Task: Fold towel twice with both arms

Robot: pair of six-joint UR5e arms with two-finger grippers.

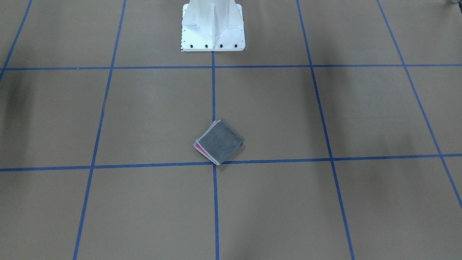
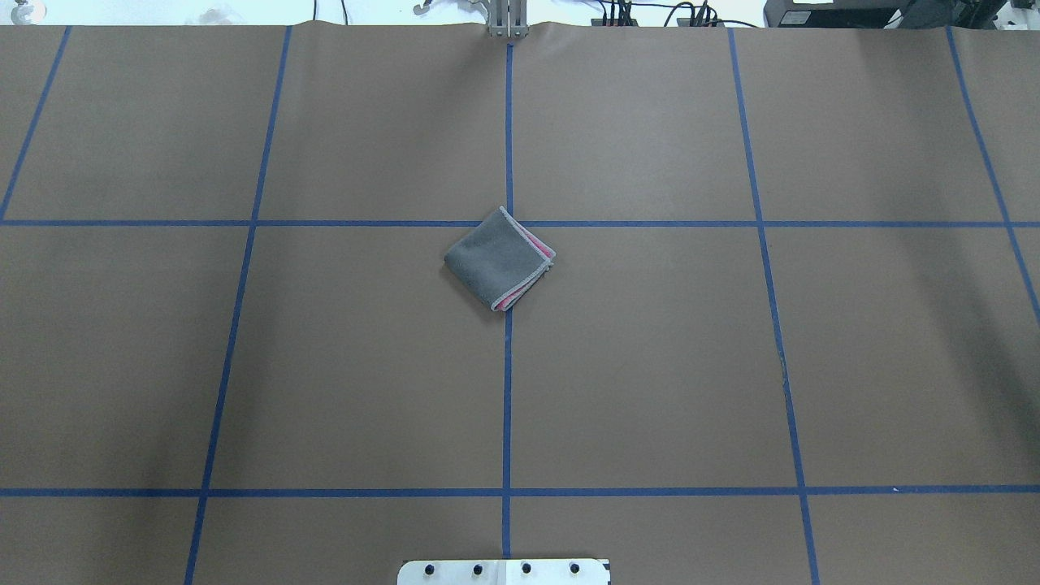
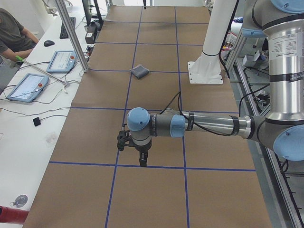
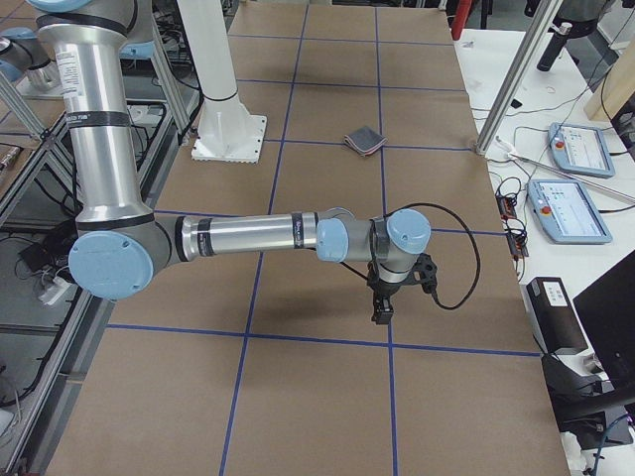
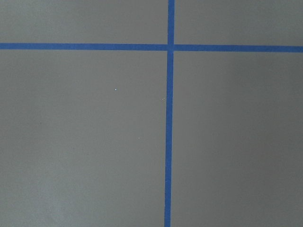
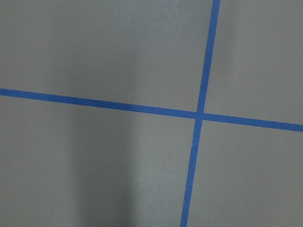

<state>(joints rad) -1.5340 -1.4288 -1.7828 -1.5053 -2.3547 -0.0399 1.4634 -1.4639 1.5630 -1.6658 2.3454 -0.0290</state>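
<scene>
The towel (image 2: 499, 260) lies folded into a small square at the table's middle, grey face up, with pink layers showing along its open edges (image 1: 219, 142). It sits turned like a diamond beside a tape crossing. My left arm's gripper (image 3: 141, 159) hangs over the table far from the towel (image 3: 139, 71), pointing down; I cannot tell whether it is open or shut. My right arm's gripper (image 4: 382, 309) likewise points down over the table, well away from the towel (image 4: 364, 140), its state unclear. Neither gripper shows in the overhead, front or wrist views.
Brown paper with a blue tape grid (image 2: 507, 406) covers the table. The white pedestal base (image 1: 212, 27) stands at the robot's side. Tablets (image 3: 26, 86) and cables lie on a side bench, where a person sits at the far end.
</scene>
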